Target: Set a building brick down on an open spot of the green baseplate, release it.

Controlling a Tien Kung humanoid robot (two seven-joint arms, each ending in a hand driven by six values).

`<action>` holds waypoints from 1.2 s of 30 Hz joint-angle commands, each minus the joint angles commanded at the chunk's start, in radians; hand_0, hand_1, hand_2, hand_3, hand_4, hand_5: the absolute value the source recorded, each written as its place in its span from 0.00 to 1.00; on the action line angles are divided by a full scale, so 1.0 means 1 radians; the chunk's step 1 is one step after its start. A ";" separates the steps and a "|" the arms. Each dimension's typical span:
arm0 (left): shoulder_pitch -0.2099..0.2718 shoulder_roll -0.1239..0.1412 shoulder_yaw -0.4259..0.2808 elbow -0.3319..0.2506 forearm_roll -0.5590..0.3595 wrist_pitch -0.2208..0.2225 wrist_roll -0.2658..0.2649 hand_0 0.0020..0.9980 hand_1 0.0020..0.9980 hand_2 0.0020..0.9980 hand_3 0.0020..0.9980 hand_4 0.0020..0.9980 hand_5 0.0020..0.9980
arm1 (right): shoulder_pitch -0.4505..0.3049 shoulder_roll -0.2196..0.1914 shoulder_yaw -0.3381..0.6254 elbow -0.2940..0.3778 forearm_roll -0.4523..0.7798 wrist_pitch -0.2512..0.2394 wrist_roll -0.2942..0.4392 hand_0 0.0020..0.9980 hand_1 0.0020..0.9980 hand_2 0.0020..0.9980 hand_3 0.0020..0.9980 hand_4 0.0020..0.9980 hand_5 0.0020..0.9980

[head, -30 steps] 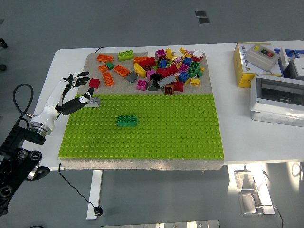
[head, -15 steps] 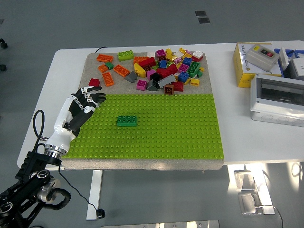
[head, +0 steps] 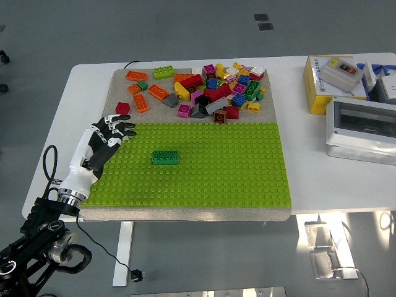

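The green baseplate (head: 216, 176) covers the front half of a tan mat (head: 121, 90). A dark green brick (head: 165, 157) is stuck on it left of centre. My left hand (head: 117, 131) lies palm down over the plate's far left corner, with its fingers curled. The grey brick it carried a moment ago is mostly hidden under the hand, and only its edge shows on the plate beside it. The loose brick pile (head: 216, 90) sits on the mat behind the plate. My right arm is out of view.
A red brick (head: 122, 107) and several orange ones (head: 141, 102) lie just behind my left hand. A yellow box (head: 331, 86) and a grey-white enclosure (head: 362, 130) stand at the table's right. A cable hangs below the table's front left.
My left hand turned palm down and came onto the plate's far left corner, mostly covering the grey brick. Over the last half second it shifted slightly left.
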 joint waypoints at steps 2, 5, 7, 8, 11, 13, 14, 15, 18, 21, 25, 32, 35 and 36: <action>0.000 0.000 -0.001 0.000 0.005 0.000 0.003 0.66 0.54 0.57 0.60 0.46 0.34 | -0.002 0.000 -0.014 0.000 0.035 -0.002 -0.011 0.68 0.63 0.60 0.74 0.50 1.00; 0.000 0.001 -0.003 0.001 0.012 0.001 0.007 0.66 0.55 0.57 0.60 0.46 0.34 | -0.006 -0.001 -0.062 0.000 0.108 0.003 -0.044 0.68 0.63 0.63 0.83 0.51 1.00; 0.000 0.001 -0.003 0.002 0.017 0.001 0.011 0.66 0.55 0.57 0.60 0.46 0.34 | -0.008 -0.002 -0.098 0.000 0.164 0.013 -0.077 0.68 0.63 0.63 0.83 0.51 1.00; 0.000 0.001 -0.002 0.002 0.021 0.000 0.014 0.66 0.55 0.57 0.60 0.46 0.34 | -0.010 -0.002 -0.122 0.000 0.200 0.020 -0.098 0.68 0.63 0.63 0.83 0.51 1.00; -0.002 0.001 0.001 0.002 0.031 -0.003 0.021 0.66 0.55 0.57 0.60 0.46 0.34 | -0.015 -0.002 -0.194 0.000 0.323 0.036 -0.162 0.67 0.66 0.76 0.95 0.63 1.00; -0.002 0.001 0.001 0.002 0.034 -0.004 0.024 0.66 0.55 0.57 0.60 0.46 0.34 | -0.019 -0.002 -0.223 0.000 0.381 0.041 -0.185 0.67 0.66 0.76 0.95 0.63 1.00; -0.002 0.001 0.002 0.002 0.035 -0.004 0.025 0.66 0.55 0.57 0.60 0.46 0.34 | -0.020 -0.002 -0.232 0.000 0.408 0.042 -0.190 0.67 0.66 0.76 0.95 0.63 1.00; -0.002 0.001 0.002 0.002 0.036 -0.004 0.026 0.66 0.56 0.57 0.60 0.46 0.33 | -0.021 -0.002 -0.239 0.000 0.440 0.043 -0.194 0.66 0.72 0.87 1.00 0.70 1.00; -0.003 0.002 0.005 0.004 0.039 -0.006 0.030 0.66 0.56 0.57 0.60 0.46 0.33 | -0.023 -0.002 -0.252 0.000 0.515 0.037 -0.178 0.66 0.72 0.87 1.00 0.70 1.00; -0.006 0.002 0.009 0.006 0.042 -0.008 0.034 0.66 0.56 0.57 0.60 0.44 0.32 | -0.023 -0.002 -0.252 0.000 0.560 0.029 -0.152 0.65 0.69 0.82 1.00 0.70 1.00; -0.008 0.004 0.015 0.009 0.048 -0.009 0.038 0.66 0.56 0.57 0.60 0.44 0.32 | -0.021 -0.002 -0.252 0.000 0.559 0.019 -0.116 0.65 0.69 0.82 1.00 0.70 1.00; -0.011 0.006 0.021 0.013 0.058 -0.011 0.044 0.66 0.56 0.58 0.60 0.44 0.32 | -0.019 -0.001 -0.251 0.000 0.524 0.007 -0.080 0.62 0.66 0.78 0.96 0.69 1.00; -0.011 0.007 0.022 0.014 0.060 -0.011 0.046 0.66 0.56 0.58 0.60 0.44 0.32 | -0.018 -0.001 -0.248 0.000 0.515 0.006 -0.077 0.62 0.66 0.78 0.96 0.69 1.00; -0.011 0.007 0.022 0.014 0.061 -0.011 0.046 0.66 0.56 0.58 0.60 0.44 0.32 | -0.018 -0.001 -0.248 0.000 0.515 0.005 -0.077 0.62 0.66 0.78 0.96 0.69 1.00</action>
